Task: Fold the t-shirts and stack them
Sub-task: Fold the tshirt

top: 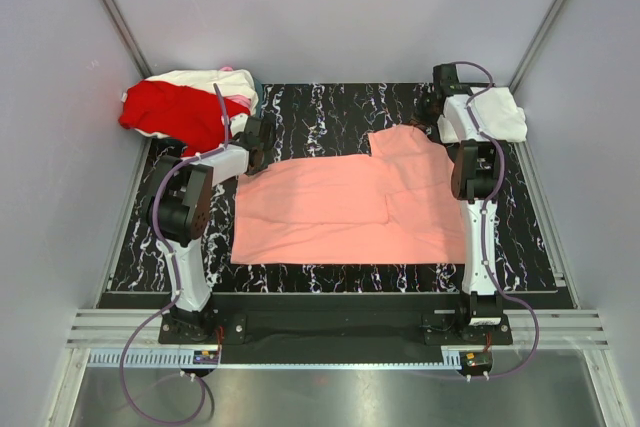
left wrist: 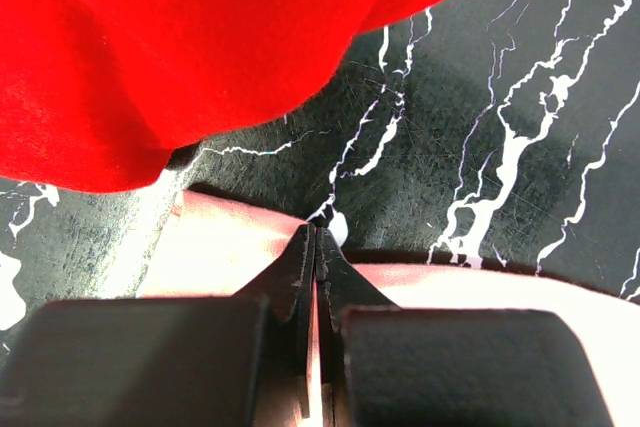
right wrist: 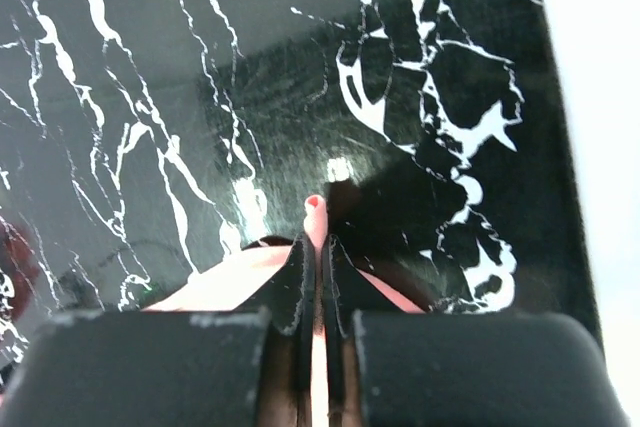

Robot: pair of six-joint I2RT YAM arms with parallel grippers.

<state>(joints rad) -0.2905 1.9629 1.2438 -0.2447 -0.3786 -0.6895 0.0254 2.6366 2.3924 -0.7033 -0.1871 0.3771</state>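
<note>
A salmon-pink t-shirt [top: 350, 207] lies spread flat on the black marbled mat [top: 330, 107]. My left gripper [top: 258, 139] is at the shirt's far left corner, shut on the salmon-pink cloth [left wrist: 220, 252], which shows between its fingertips [left wrist: 305, 247]. My right gripper [top: 432, 115] is at the far right corner, also shut. A small pinch of the pink fabric [right wrist: 315, 212] pokes out past its tips. A red t-shirt [top: 175, 112] lies crumpled at the far left on white and pale pink ones [top: 215, 82]. It fills the top of the left wrist view as a red mass [left wrist: 200, 47].
A folded white shirt [top: 497, 112] lies at the far right corner of the mat, just beyond the right arm. Grey walls close in the table on three sides. Bare mat [right wrist: 150, 97] stretches beyond the pink shirt's far edge.
</note>
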